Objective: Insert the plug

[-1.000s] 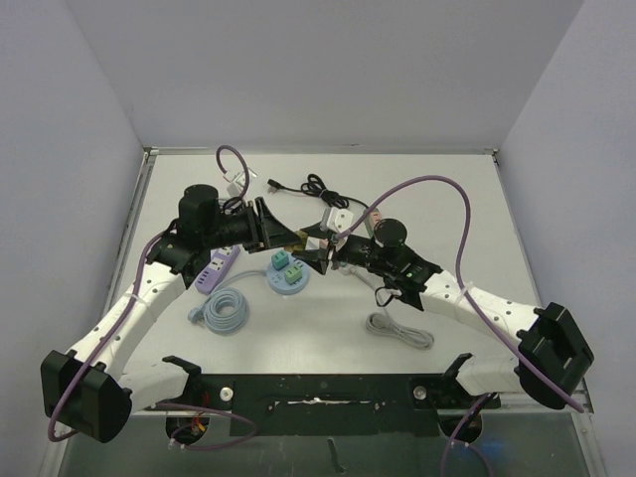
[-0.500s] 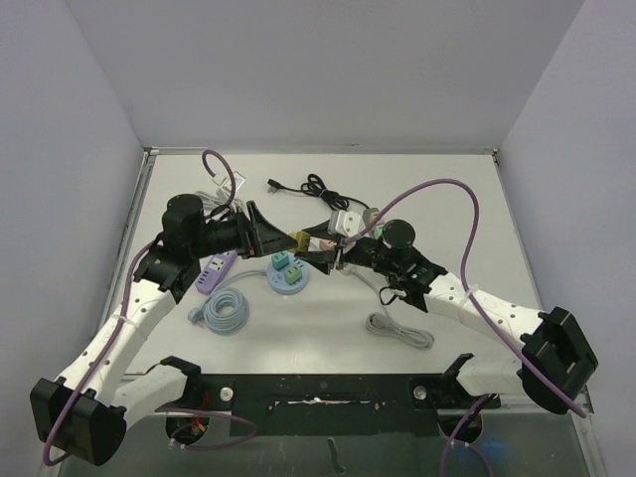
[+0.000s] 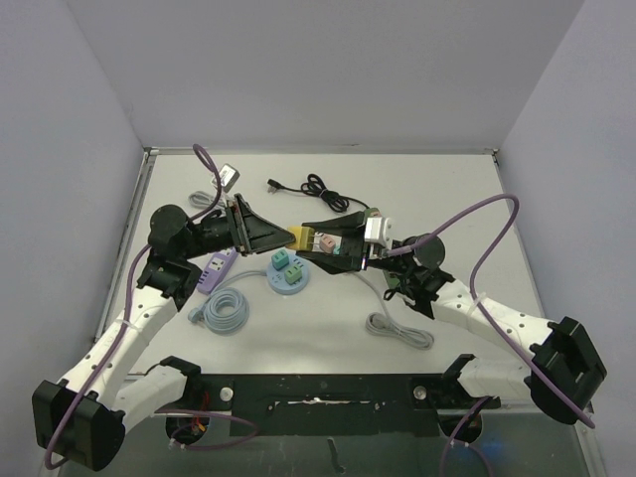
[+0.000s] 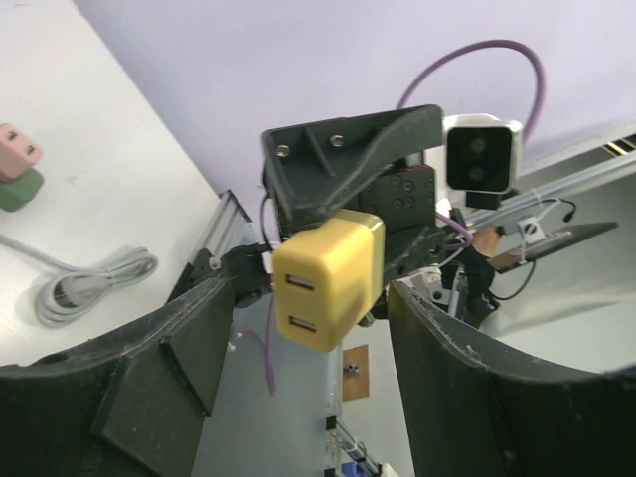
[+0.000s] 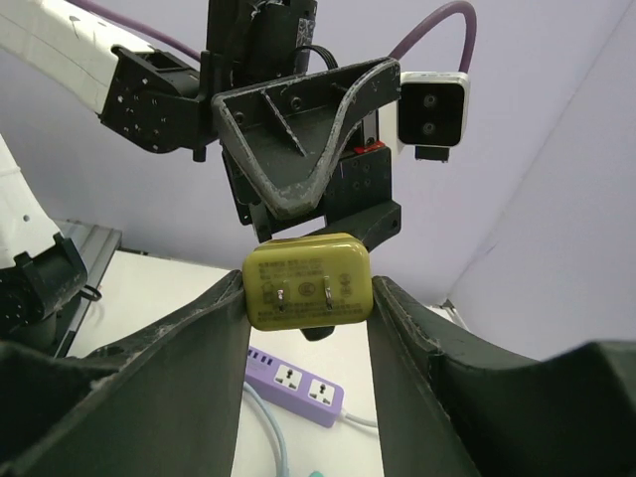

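The yellow plug (image 5: 308, 281) is a boxy charger, clamped between my right gripper's (image 5: 308, 290) fingers with its two prongs toward that camera. In the top view the plug (image 3: 301, 238) hangs above the table middle, with my right gripper (image 3: 304, 241) shut on it. My left gripper (image 3: 284, 236) faces it from the left. In the left wrist view the plug's USB face (image 4: 328, 278) sits between the open left gripper's (image 4: 308, 293) fingers, with a gap on each side. The purple power strip (image 3: 217, 270) lies on the table below, and also shows in the right wrist view (image 5: 298, 383).
A round blue base with green adapters (image 3: 288, 268) sits under the grippers. A coiled pale blue cable (image 3: 221, 310) lies front left, a grey cable (image 3: 397, 330) front right and a black cable (image 3: 323, 189) at the back. Pink and green adapters (image 4: 15, 164) lie nearby.
The left arm has drawn its wrist back to the left and the right wrist has swung back to the right and risen. The yellow plug has stayed between the two grippers.
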Controlling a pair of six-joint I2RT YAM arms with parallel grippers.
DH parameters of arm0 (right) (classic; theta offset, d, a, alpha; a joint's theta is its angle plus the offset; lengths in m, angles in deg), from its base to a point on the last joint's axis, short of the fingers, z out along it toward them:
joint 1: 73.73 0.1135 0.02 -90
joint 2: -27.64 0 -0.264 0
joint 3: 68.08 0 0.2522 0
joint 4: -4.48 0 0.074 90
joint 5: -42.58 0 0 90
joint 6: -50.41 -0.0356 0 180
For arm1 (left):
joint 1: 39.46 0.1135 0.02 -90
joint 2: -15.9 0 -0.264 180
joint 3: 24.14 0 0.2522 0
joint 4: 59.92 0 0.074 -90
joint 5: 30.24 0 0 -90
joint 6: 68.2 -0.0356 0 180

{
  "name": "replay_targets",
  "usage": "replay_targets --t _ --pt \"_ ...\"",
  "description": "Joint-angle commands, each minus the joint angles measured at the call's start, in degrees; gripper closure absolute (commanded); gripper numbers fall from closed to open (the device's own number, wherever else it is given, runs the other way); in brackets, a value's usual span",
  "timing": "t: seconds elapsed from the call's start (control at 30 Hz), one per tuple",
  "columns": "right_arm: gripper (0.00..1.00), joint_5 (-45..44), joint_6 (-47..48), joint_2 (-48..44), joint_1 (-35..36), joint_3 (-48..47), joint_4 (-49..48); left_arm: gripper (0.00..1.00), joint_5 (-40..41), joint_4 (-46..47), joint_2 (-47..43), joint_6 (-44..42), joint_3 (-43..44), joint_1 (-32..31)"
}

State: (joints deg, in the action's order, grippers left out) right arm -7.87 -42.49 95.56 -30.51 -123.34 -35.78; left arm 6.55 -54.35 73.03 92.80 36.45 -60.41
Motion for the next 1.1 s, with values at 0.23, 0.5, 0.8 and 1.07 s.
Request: replay_targets --t 0.23,0.5,0.8,1.07 --pt "0.88 2.6 -1.9 3.0 0.3 -2.6 -8.9 0.65 -3.1 17.3 -0.1 18.4 -0.1 0.0" --pt "0.86 4.6 -1.2 5.5 0.2 -3.2 -8.9 0.63 -3.6 17.0 -0.2 19.0 -0.4 0.0" --pt "0.85 4.9 -6.1 9.8 0.1 -4.8 -16.3 0.66 -3.8 18.4 0.1 20.2 -0.6 -0.1" --pt "0.46 1.2 -9.5 8.2 -0.9 -3.5 -13.7 0.86 -3.7 16.7 0.3 15.8 -1.2 0.7"
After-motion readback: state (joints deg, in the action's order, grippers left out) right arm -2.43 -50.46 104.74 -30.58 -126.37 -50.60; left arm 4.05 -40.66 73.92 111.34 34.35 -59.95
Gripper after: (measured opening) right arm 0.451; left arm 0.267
